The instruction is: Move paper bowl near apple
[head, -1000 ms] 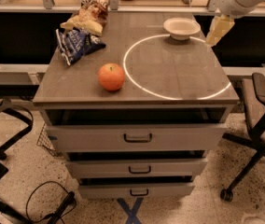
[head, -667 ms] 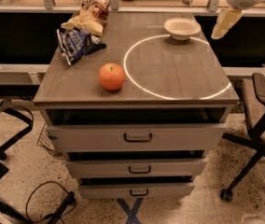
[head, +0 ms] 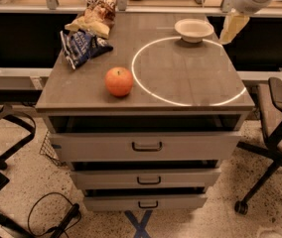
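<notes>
On the cabinet top's [head: 190,78] far right: paper bowl [head: 194,29], well apart from the apple [head: 119,81].
The bowl is off-white, shallow, wide-rimmed, upright on the white ring's [head: 146,90] far edge; the orange-red apple stands front left, just outside the ring. The gripper [head: 233,28] hangs just right of the bowl, clear of it; spread or closed, I cannot tell.

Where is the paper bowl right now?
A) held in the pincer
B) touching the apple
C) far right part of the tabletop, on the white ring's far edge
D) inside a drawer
C: the paper bowl sits on the far right part of the tabletop, on the white ring's far edge, well apart from the apple near the front; the pincer hangs beside the bowl on its right, apart from it.
</notes>
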Available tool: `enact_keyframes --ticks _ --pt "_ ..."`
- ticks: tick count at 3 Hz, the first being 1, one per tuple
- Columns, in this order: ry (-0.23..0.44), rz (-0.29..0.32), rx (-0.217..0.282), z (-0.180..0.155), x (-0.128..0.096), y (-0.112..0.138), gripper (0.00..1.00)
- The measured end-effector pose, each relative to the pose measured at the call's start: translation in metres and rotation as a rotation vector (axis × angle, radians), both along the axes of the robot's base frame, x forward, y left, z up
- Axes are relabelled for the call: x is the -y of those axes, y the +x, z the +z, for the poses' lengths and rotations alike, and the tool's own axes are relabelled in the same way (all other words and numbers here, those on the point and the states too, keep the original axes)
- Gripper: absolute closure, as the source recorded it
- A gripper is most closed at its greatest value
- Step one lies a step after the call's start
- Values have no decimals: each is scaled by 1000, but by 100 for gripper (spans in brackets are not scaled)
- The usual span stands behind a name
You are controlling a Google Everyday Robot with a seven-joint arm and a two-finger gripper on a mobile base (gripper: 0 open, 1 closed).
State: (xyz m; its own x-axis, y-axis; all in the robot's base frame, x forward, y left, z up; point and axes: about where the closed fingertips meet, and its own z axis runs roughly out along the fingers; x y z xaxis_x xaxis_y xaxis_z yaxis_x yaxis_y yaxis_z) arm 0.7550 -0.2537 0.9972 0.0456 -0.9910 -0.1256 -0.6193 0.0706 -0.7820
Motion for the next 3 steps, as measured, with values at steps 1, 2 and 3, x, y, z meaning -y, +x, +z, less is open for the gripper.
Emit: enact_keyframes --ticks 1,2,3 --pt "-96 6 40 -24 8 21 0" --pt "-188 54 157 -35 18 69 0" --pt "-231 99 233 -24 20 96 0"
